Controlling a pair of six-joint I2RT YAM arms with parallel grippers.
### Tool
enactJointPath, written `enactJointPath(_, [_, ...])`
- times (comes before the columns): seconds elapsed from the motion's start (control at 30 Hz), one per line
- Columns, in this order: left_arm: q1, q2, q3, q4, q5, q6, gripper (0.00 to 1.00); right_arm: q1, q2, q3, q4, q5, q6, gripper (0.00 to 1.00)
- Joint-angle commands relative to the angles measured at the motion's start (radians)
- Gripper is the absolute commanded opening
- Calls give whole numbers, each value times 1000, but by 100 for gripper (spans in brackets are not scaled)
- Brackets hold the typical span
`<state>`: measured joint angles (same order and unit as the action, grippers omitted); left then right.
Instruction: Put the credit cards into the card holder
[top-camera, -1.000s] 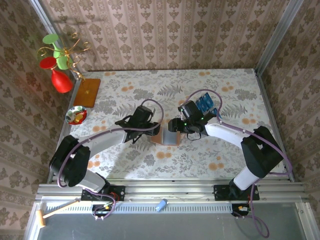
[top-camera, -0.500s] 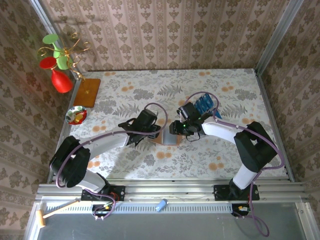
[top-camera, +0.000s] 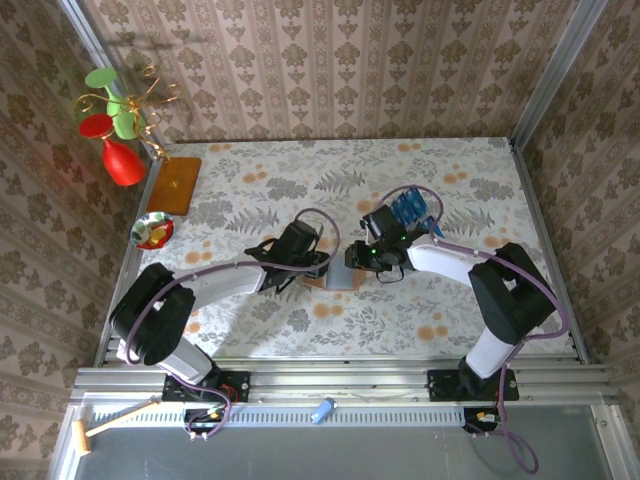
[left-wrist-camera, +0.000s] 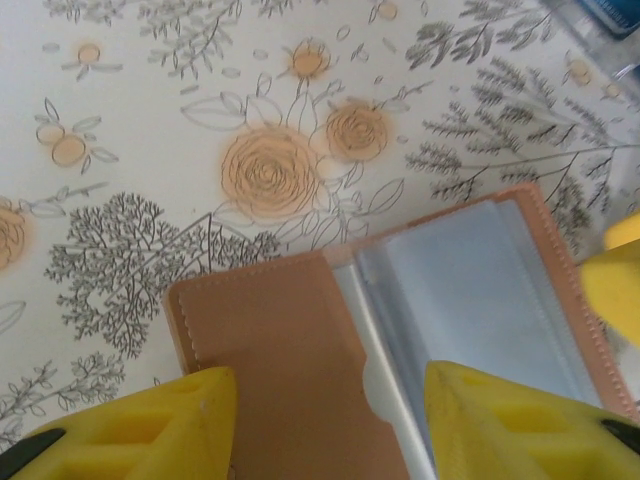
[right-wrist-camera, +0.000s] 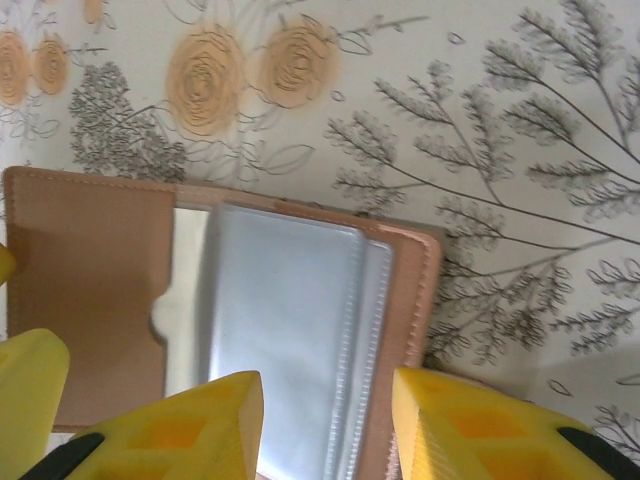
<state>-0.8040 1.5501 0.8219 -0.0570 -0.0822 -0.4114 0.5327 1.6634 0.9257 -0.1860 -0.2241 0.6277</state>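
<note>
The card holder (top-camera: 338, 277) lies open on the flowered table between both grippers. Its brown left flap (left-wrist-camera: 280, 360) and grey plastic sleeves (left-wrist-camera: 480, 290) face up, with no card in them. My left gripper (left-wrist-camera: 330, 430) is open just above the brown flap, one yellow finger on each side of it. My right gripper (right-wrist-camera: 325, 430) is open over the grey sleeves (right-wrist-camera: 280, 320), its right finger (right-wrist-camera: 480, 430) past the holder's right edge. The blue credit cards (top-camera: 410, 207) sit in a stack behind the right gripper (top-camera: 362, 258). The left gripper (top-camera: 318, 264) sits at the holder's left side.
An orange-brown wooden board (top-camera: 178, 185) lies at the far left, next to a stand with red and green glasses (top-camera: 118, 128). A small bowl (top-camera: 153, 231) sits near the left edge. Metal frame rails border the table.
My left gripper has moved right and nearer, up to the holder's left flap. My right gripper has shifted slightly nearer over the holder's right half. The holder stays open.
</note>
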Motion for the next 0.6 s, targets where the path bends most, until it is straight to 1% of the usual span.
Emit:
enactJointPath(0.0, [-4,13,-37,32,-1,-20,53,-18,-43,-54,12,6,13,40])
enactJointPath(0.23, [-3,41,-86,68,-8,-24,52,-30,-24,-99,54,-7,29,40])
enactJointPath(0.4, [-2,57,-99,82,-23,-14,52,-30,-35,-78,37,-19,22,39])
enactJointPath(0.57, [-1,63,-97,90,-24,0,52,-28,-83,-42,7,-44,21,39])
